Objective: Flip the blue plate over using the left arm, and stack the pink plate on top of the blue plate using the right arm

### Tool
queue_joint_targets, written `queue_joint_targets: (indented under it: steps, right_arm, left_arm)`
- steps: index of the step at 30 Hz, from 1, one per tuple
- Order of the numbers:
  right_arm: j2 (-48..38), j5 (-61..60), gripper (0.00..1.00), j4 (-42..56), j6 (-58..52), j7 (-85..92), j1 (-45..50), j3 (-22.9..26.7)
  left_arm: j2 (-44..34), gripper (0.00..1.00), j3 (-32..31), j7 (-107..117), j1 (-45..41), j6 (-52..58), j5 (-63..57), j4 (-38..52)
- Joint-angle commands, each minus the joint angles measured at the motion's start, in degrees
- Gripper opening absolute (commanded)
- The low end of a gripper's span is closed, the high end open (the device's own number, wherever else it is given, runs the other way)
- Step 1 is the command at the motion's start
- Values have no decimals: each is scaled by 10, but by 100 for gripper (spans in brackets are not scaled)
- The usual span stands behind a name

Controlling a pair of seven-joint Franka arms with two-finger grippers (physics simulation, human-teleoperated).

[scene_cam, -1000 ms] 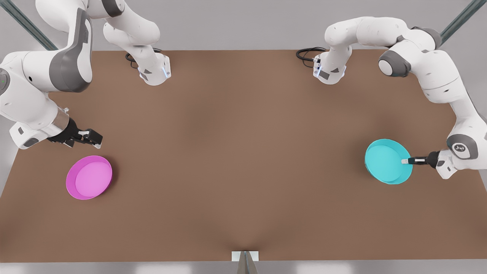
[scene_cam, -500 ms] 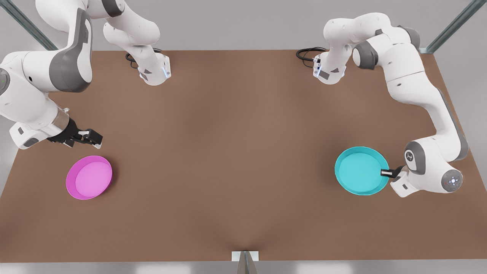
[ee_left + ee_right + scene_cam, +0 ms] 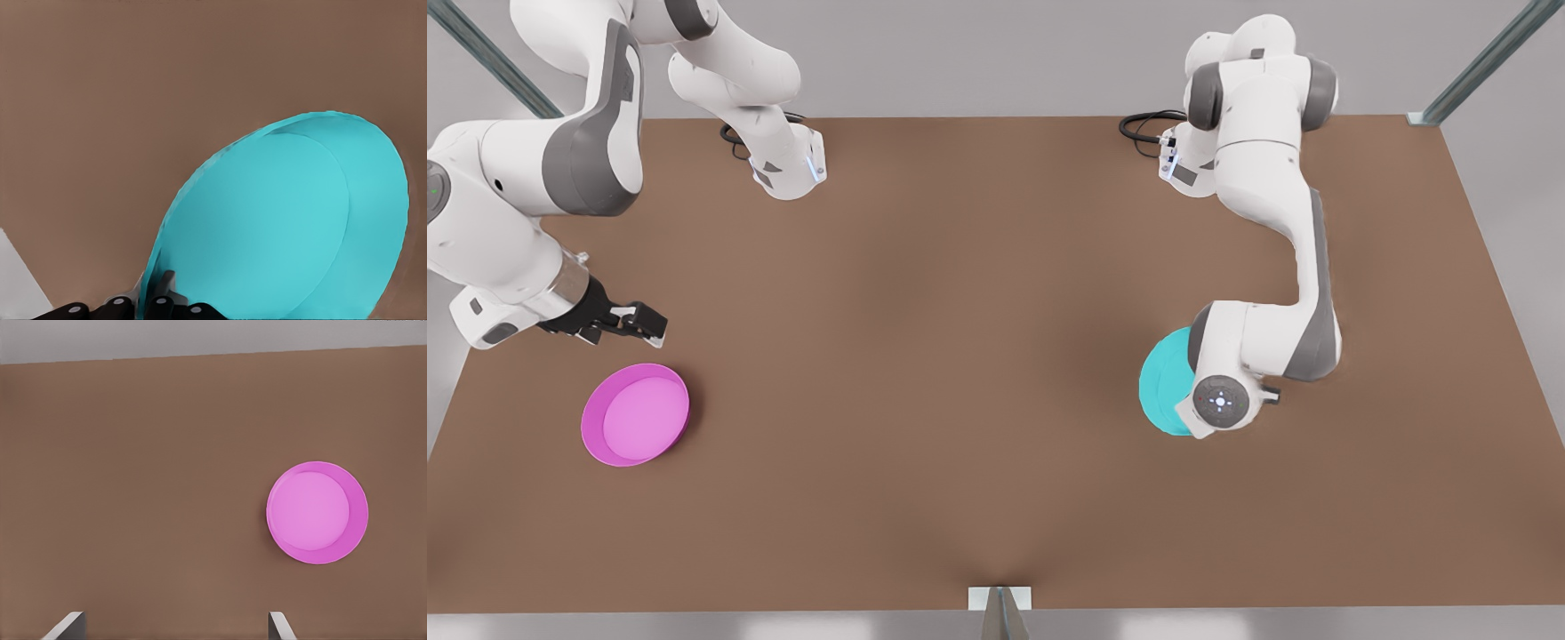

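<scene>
We count two plates. The blue plate (image 3: 1161,382) is tilted up off the desk (image 3: 978,356), well apart from the pink plate (image 3: 635,413), far toward the front view's right of it; the left arm (image 3: 1272,267) bends over the blue plate and covers most of it from the front. In the left wrist view the blue plate (image 3: 280,227) stands steeply on edge, and the left gripper (image 3: 155,303) is closed on its rim, one finger on each face.

The pink plate lies flat on the desk with its lighter inside up, and nothing touches it. In the right wrist view the pink plate (image 3: 317,512) sits ahead on bare brown desk, with two grey fingertips (image 3: 67,627) set wide apart and nothing between them.

We count two arms and two grippers. The right gripper (image 3: 627,324) hovers open just beside the pink plate, toward the back of the desk; the right arm (image 3: 525,204) waits there. Both arm bases stand at the desk's far edge, beyond the pink plate.
</scene>
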State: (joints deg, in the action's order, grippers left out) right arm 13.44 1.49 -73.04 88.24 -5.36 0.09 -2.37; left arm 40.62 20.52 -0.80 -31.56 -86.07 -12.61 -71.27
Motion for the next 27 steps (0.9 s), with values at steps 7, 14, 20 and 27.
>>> queue_joint_targets:
  steps: [7, 14, 20, 27]
  right_arm:
    - [0, 0, 100, 0, 0, 0, 0, 0]
    - [0, 0, 100, 0, 0, 0, 0, 0]
    - [0, 1, 100, 0, -1, -1, 0, 0]
    - [-1, 1, 100, 0, -3, 0, 0, 0]
  left_arm:
    - [6, 21, 0, 98, -82, -5, -74, 0]
    - [7, 21, -1, 242, -184, -13, -166, -26]
    - [13, 21, -1, 348, -266, -7, -261, -43]
    - [22, 21, -1, 425, -310, 7, -369, -47]
